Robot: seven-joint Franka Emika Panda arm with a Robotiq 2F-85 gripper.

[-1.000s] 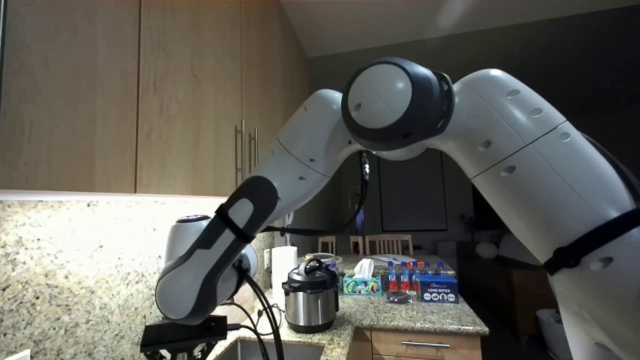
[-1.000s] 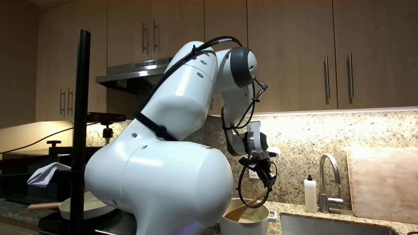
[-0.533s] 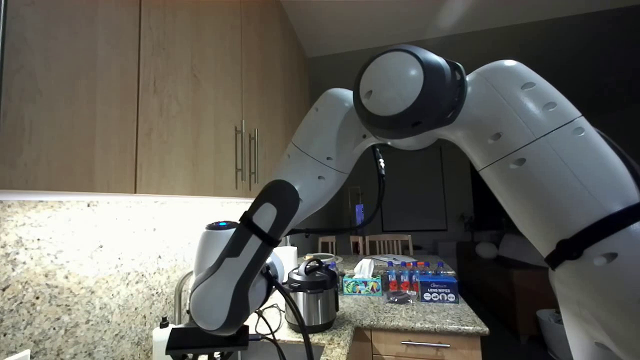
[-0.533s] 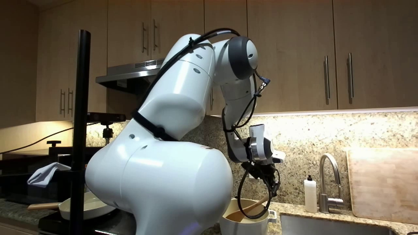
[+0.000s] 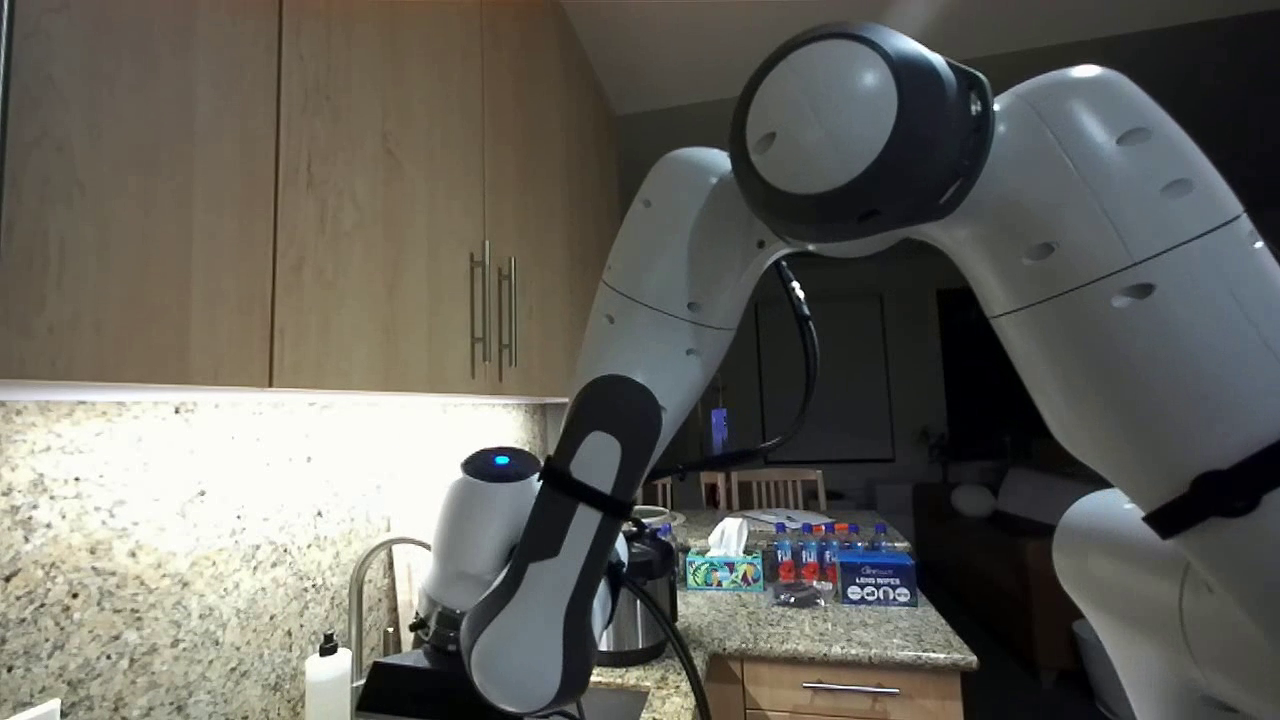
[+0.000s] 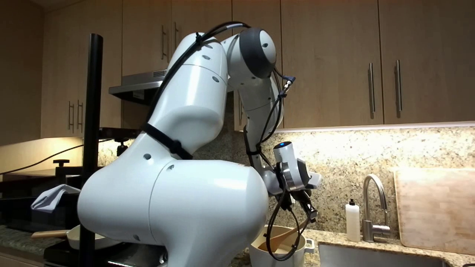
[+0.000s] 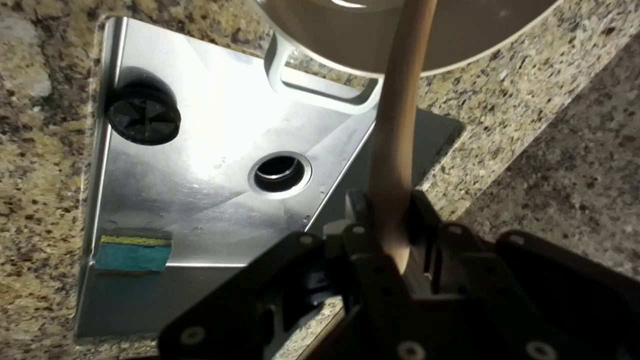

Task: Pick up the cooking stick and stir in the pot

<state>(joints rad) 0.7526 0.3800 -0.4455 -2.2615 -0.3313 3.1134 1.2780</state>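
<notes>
In the wrist view we see the gripper (image 7: 389, 209) with its jaws clamped on the wooden cooking stick (image 7: 398, 110), which runs ahead of them and over the rim of the pale pot (image 7: 465, 45). Left of the jaws we find the steel sink (image 7: 215, 145), holding a round black stopper (image 7: 144, 117) and a yellow-and-green sponge (image 7: 134, 255).

In an exterior view the stick slants down and left from the jaws, its broad end inside the pot; whether it touches the bottom we cannot tell. Right of the jaws stand a white bottle (image 6: 353, 222), the faucet (image 6: 367, 230) and a cutting board (image 6: 438, 207).

In an exterior view the jaws are out of our sight. Well apart from them, on the far counter (image 5: 830, 630), we read "LENS WIPES" in white capitals on a blue box (image 5: 877, 578), above round white symbols; its brand line is too small for us to be sure of. Just beside it, blue-capped bottles (image 5: 807, 560) carry what we read as "FIJI", and next comes a brightly patterned tissue box (image 5: 724, 571).
</notes>
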